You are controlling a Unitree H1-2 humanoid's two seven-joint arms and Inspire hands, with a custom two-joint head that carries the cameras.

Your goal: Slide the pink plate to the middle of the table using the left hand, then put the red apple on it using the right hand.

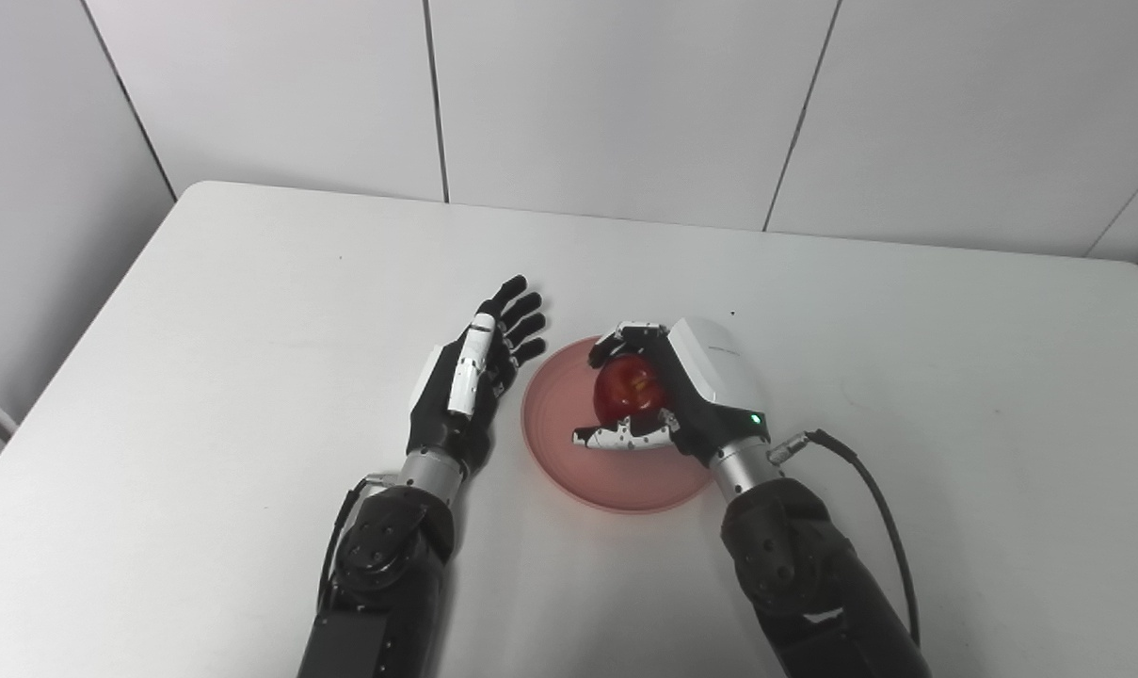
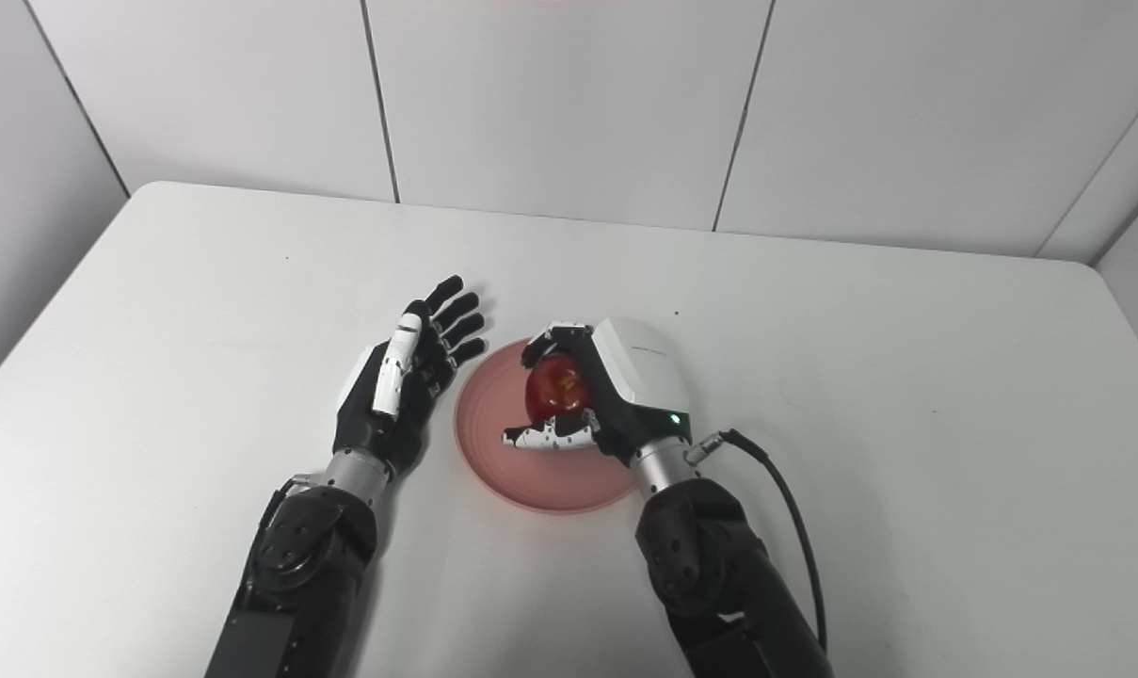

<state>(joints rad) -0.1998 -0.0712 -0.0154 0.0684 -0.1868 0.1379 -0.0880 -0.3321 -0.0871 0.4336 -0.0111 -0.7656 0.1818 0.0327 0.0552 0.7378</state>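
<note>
Right robot hand (image 1: 686, 391) is wrapped around the red apple (image 1: 628, 389), over the pink plate (image 1: 569, 414) near mid-counter (image 1: 954, 395). Left robot hand (image 1: 474, 377) lies spread and empty just beside the rim. Risk: a high or uneven release lets the apple roll off. No legible markings.

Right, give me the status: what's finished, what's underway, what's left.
Done: the pink plate sits about mid-table, and the left hand is open beside it, holding nothing. Underway: the right hand is over the plate, fingers closed around the red apple. Left: release the apple and withdraw; whether it already rests on the plate is unclear.
</note>
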